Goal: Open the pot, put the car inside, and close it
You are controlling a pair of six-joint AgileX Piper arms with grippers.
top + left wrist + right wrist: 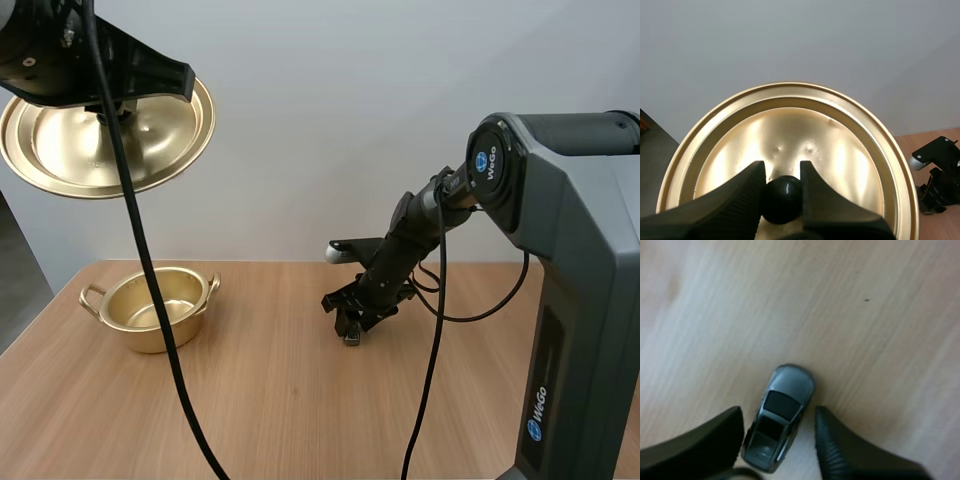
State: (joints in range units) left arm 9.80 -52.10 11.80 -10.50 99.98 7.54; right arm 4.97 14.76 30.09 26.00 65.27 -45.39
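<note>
Raised left fingers (735, 200) pinch the lid knob (782, 200), pot (125, 330) open; right fingers (705, 445) stand apart straddling the toy car (785, 400) on the table (300, 400), its long axis along them, well right of pot.

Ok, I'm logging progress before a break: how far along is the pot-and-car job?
Opening looks done: the left gripper holds the lid by its knob, raised clear of the open pot. In hand: the right gripper, fingers open, straddles the car on the table. Left: grasp it, put it in the pot, replace the lid.
</note>
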